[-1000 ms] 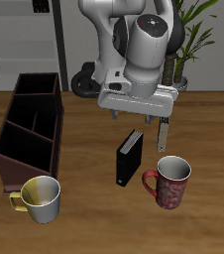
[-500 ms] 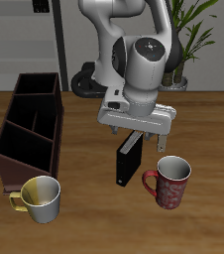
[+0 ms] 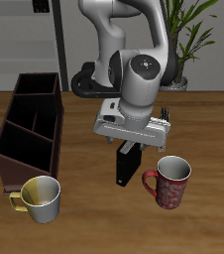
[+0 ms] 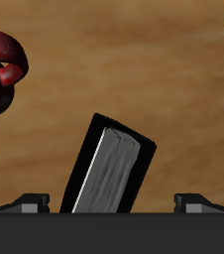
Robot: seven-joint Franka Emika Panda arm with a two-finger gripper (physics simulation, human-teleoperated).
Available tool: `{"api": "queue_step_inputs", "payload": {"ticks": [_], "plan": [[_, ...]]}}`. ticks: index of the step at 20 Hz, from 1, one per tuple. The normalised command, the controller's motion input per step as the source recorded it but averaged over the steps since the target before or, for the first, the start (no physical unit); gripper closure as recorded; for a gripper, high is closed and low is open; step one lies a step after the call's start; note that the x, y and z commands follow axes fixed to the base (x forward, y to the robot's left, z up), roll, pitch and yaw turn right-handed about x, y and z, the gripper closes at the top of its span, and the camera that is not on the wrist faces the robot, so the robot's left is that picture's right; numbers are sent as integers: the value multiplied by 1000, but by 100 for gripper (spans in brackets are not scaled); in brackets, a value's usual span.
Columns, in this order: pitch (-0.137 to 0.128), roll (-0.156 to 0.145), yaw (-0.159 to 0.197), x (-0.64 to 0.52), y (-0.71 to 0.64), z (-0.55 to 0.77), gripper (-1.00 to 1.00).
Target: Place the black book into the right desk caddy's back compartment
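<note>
The black book stands upright on the wooden table, its pale page edge facing up at me. My gripper hangs straight over it, open, with one fingertip on each side of the book's top in the wrist view; neither touches it. The right desk caddy, a long dark brown box with inner dividers, stands apart from the book toward the table's side. Its back compartment, the full-width end section, looks empty.
A red mug stands close beside the book, also showing in the wrist view. A white mug with a yellow handle sits in front of the caddy near the table's front edge. A potted plant stands behind the arm.
The gripper has come down and shifted over the book, from above and behind it to straddling its top. The book, mugs and caddy have not moved.
</note>
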Motion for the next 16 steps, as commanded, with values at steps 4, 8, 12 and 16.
{"api": "queue_step_inputs", "payload": {"ticks": [4,8,12,16], "plan": [[40,-12,2,107,-119,-288,-100],[27,20,-6,15,-63,-276,100],[23,-5,-14,57,-46,-116,100],[10,-2,-11,19,-52,-15,100]]}}
